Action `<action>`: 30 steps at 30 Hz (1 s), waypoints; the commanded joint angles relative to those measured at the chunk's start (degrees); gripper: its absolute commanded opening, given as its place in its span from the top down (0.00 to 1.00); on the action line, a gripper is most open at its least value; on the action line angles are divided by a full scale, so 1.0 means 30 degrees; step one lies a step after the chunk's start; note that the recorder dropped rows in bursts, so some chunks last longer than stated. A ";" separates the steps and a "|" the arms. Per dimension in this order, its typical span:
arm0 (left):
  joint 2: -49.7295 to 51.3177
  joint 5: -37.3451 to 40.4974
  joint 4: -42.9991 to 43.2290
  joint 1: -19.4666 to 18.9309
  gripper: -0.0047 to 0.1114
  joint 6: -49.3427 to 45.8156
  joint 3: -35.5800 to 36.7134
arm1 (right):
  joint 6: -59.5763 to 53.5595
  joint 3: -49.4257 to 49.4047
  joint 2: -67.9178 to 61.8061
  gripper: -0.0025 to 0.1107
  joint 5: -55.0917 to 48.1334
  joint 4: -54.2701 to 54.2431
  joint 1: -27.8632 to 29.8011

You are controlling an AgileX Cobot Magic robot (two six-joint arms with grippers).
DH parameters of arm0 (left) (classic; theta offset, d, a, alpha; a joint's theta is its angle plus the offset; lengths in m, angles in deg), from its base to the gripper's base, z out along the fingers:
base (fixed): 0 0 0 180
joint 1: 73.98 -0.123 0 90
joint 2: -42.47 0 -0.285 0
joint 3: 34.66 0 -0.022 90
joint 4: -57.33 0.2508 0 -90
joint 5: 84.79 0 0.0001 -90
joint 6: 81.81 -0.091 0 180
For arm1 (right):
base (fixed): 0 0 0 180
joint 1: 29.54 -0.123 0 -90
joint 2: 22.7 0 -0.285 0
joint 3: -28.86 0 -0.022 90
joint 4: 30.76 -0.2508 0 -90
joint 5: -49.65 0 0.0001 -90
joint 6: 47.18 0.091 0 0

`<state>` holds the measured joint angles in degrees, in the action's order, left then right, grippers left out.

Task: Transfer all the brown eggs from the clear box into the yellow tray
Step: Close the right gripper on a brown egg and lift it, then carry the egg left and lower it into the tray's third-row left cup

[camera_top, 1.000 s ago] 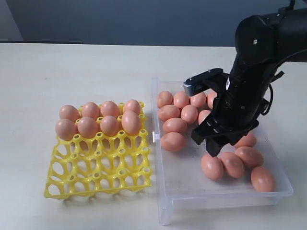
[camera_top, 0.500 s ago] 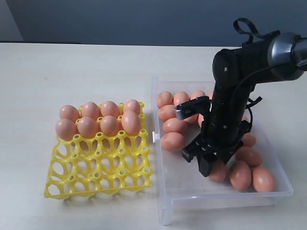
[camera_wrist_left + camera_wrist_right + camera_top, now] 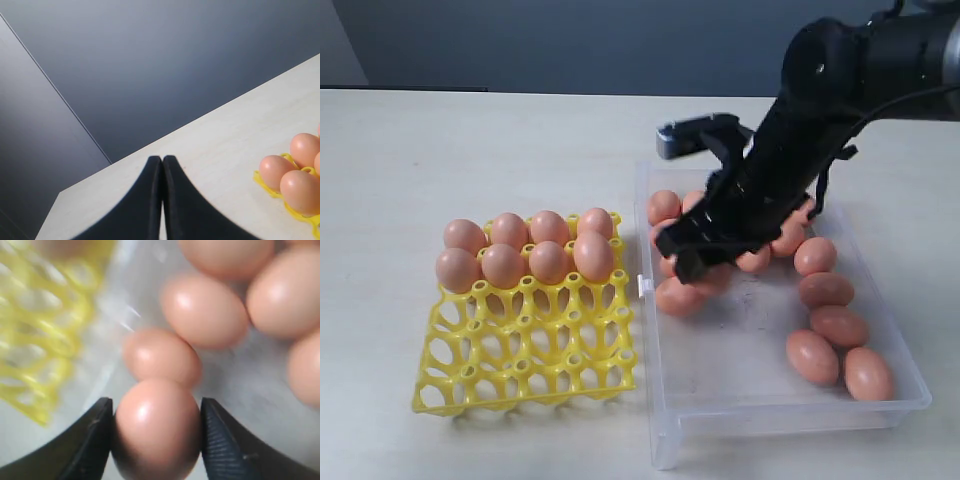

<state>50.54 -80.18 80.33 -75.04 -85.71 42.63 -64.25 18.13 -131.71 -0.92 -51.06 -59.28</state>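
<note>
Eggs, brown: stock split between two holders.

Tray, yellow, left on the table: eight eggs seated, filling the two far rows. All near rows are vacant.

Box, clear, right of the tray and just beside it. About ten eggs are visible: a cluster at the far left, a loose line down the right side to the near right corner. Others may be hidden behind the arm.

Right claw: over the left part of the box, jaws spread about an egg's width and closed on one egg, pads on both its flanks. This held egg sits just beside the loose eggs near the box's left wall and is not yet over the tray.

Left claw: jaws pressed together, holding nothing. It is parked off past the tray and out of the exterior view.

Progress, as judged: under half done. Eight are delivered, one is in hand for transfer, and the rest of the box is yet to be cleared. The tray has cups to spare.
</note>
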 commanded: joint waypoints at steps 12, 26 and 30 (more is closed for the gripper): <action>-0.0094 -0.0092 0.0056 0.0201 0.96 0.0085 -0.0024 | -2.0994 0.0421 -0.2168 0.94 0.6015 -2.2592 -0.5331; -0.0094 -0.0092 0.0056 0.0201 0.96 0.0085 -0.0024 | -2.6517 0.3352 -0.6256 0.94 0.6612 -2.6549 -0.6481; -0.0094 -0.0092 0.0056 0.0201 0.96 0.0085 -0.0024 | -2.6517 0.4066 -0.7139 0.94 0.6643 -2.6549 -0.6481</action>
<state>50.54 -80.18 80.33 -75.04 -85.71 42.63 -143.17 28.87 -151.85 18.86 -130.21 -78.70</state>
